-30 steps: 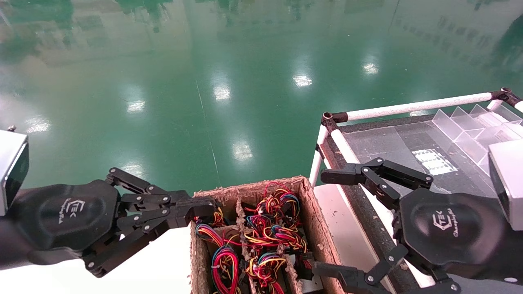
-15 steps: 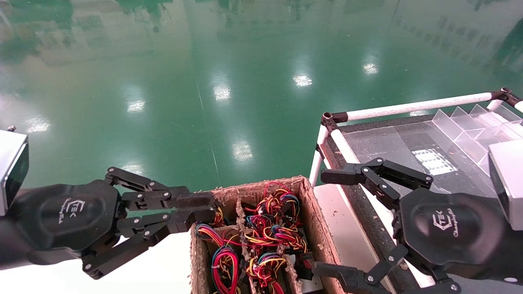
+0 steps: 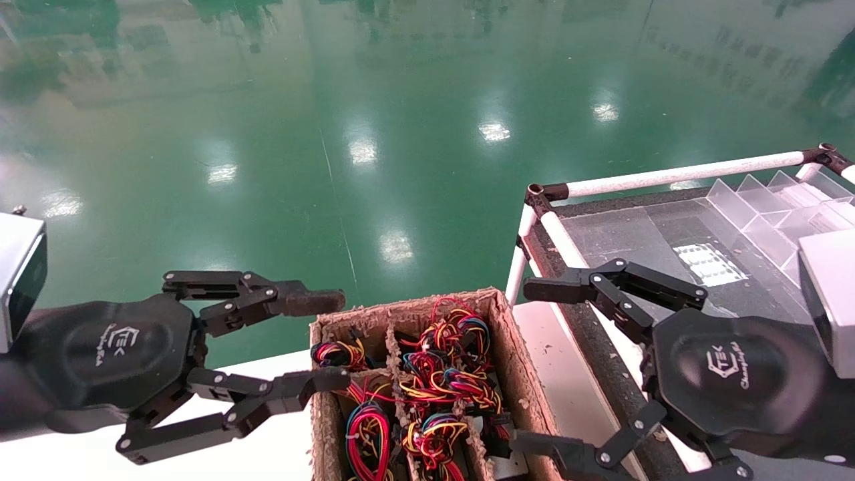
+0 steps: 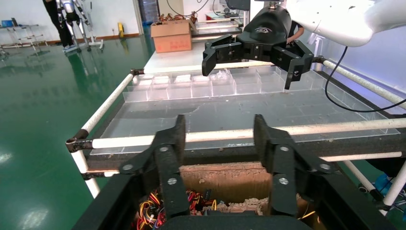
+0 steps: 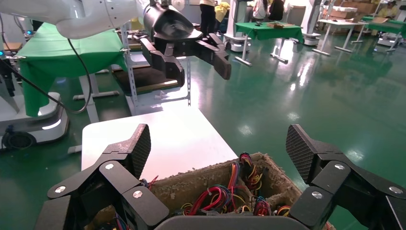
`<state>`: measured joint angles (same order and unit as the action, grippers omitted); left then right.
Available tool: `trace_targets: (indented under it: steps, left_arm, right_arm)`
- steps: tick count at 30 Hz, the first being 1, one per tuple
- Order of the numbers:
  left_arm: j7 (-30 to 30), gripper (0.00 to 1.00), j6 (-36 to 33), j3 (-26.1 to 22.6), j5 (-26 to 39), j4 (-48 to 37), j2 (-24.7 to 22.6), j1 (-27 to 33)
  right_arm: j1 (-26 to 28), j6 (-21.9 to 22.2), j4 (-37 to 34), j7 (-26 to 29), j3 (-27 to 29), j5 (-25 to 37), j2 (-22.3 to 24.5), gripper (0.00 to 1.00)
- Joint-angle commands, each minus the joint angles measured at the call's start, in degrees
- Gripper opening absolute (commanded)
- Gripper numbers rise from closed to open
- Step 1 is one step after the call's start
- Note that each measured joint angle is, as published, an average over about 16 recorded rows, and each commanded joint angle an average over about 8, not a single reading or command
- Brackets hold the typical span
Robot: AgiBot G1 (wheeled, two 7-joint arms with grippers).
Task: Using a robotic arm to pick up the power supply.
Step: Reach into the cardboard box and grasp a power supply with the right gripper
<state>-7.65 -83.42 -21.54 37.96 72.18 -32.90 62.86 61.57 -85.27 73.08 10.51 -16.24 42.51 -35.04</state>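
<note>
Hovering at the far-left edge of the cardboard box (image 3: 514, 374), the left gripper (image 3: 330, 341) had its fingers partly open, one tip above the box's far-left corner and the other over its left wall, holding nothing. The right gripper (image 3: 528, 364) stood on the box's other side, fully spread and empty, one finger out over the clear-topped rack (image 3: 668, 180). To my eye this was the approach step: nothing had been gripped. The box was split into compartments, each stuffed with coiled red, yellow, black and blue wires (image 3: 444, 374). A power supply (image 3: 507, 461) showed only as a sliver of pale metal low in the near-right compartment; the others lay hidden under their wires. Next, I judged, a gripper would have to drop into one compartment and close on a casing rather than loose wire.
</note>
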Motion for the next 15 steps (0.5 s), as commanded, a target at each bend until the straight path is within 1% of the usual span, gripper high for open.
trace_targets:
  steps: [1, 5, 8, 11, 15]
  left_arm:
    - [0.00, 1.00, 0.00, 0.00, 0.00, 0.00, 0.00, 0.00]
    - [0.00, 1.00, 0.00, 0.00, 0.00, 0.00, 0.00, 0.00]
    - [0.00, 1.00, 0.00, 0.00, 0.00, -0.01, 0.00, 0.00]
    - [0.00, 1.00, 0.00, -0.01, 0.00, -0.01, 0.00, 0.00]
    - [0.00, 1.00, 0.00, -0.01, 0.00, -0.01, 0.00, 0.01]
  right_arm:
    - [-0.03, 0.05, -0.07, -0.04, -0.02, 0.06, -0.01, 1.00]
    - [-0.10, 0.81, -0.44, -0.27, -0.40, 1.38, -0.09, 1.00]
    - [0.20, 1.58, -0.60, -0.06, -1.32, 3.61, -0.28, 1.00]
    - [1.35, 2.35, -0.72, 0.88, -3.21, 7.47, -1.02, 1.00]
    - [3.94, 3.54, -1.15, 2.19, -6.45, 14.18, -2.89, 1.00]
